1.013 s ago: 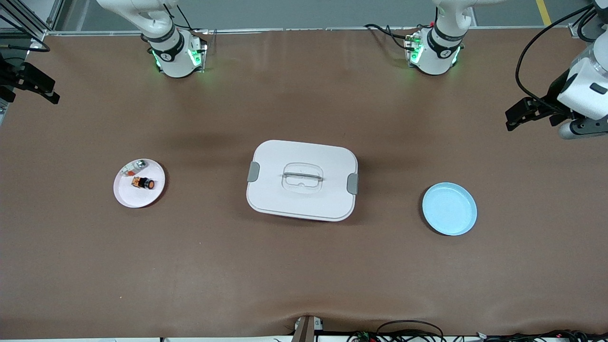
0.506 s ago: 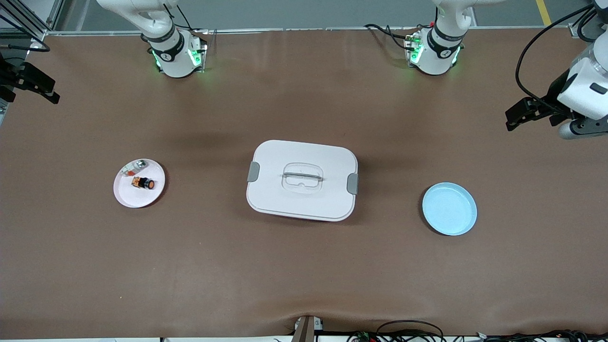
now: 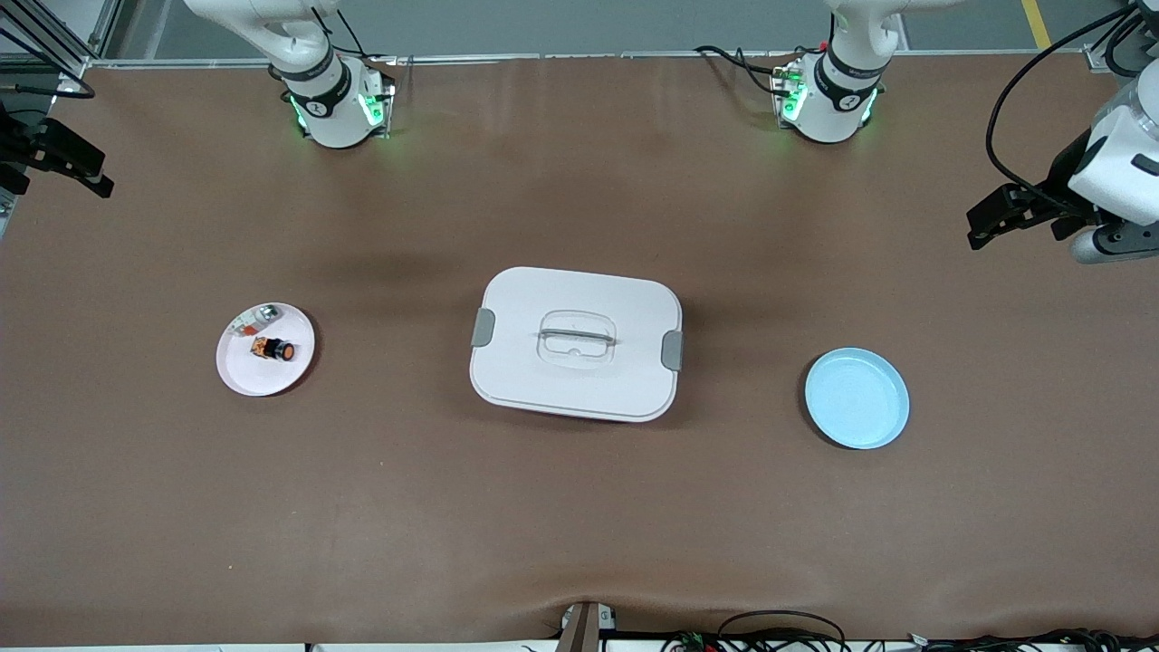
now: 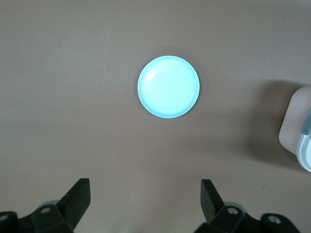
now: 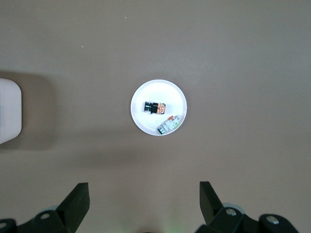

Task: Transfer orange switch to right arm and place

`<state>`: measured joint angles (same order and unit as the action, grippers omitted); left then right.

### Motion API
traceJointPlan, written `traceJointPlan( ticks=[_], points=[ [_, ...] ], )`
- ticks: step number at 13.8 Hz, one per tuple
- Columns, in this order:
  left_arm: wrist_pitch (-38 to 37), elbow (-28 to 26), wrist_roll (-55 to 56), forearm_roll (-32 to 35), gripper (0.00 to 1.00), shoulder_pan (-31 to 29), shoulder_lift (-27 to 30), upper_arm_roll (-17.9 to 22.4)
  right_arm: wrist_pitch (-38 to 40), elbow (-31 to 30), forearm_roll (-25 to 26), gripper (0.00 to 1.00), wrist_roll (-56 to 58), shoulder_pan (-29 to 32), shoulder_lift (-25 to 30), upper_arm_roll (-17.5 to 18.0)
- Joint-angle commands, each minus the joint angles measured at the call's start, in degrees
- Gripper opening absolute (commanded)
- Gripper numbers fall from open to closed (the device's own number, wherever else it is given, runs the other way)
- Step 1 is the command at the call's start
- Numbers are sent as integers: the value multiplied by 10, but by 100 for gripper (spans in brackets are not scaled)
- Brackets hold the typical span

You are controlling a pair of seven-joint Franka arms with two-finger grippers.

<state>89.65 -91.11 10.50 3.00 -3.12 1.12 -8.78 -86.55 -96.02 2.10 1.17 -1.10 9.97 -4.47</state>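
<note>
The orange switch (image 3: 273, 349) lies on its side on a small white plate (image 3: 263, 376) toward the right arm's end of the table. In the right wrist view the orange switch (image 5: 154, 107) shows far below on that white plate (image 5: 146, 121). My right gripper (image 5: 144, 190) is open and empty; in the front view the right gripper (image 3: 95, 172) hangs over the table's edge at that end. My left gripper (image 4: 146, 187) is open and empty too. From the front, the left gripper (image 3: 978, 225) hangs high over the left arm's end of the table.
A silvery-white small part (image 3: 253, 321) shares the white plate. A white lidded box (image 3: 576, 342) with a handle sits mid-table. An empty light-blue plate (image 3: 857, 398) lies toward the left arm's end, and the left wrist view has this blue plate (image 4: 168, 86) below.
The left arm's hand has drifted a little toward its end of the table. The right arm, the switch and the plates have not moved.
</note>
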Motion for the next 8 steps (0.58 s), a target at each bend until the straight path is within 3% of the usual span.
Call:
traceJointPlan(
  ticks=[1, 8],
  points=[
    [-5, 13, -11, -11, 100, 1, 1, 3, 16, 14, -9, 100, 1, 4, -6, 1],
    [-16, 28, -10, -34, 100, 1, 1, 2, 16, 14, -9, 100, 1, 4, -6, 1]
  ],
)
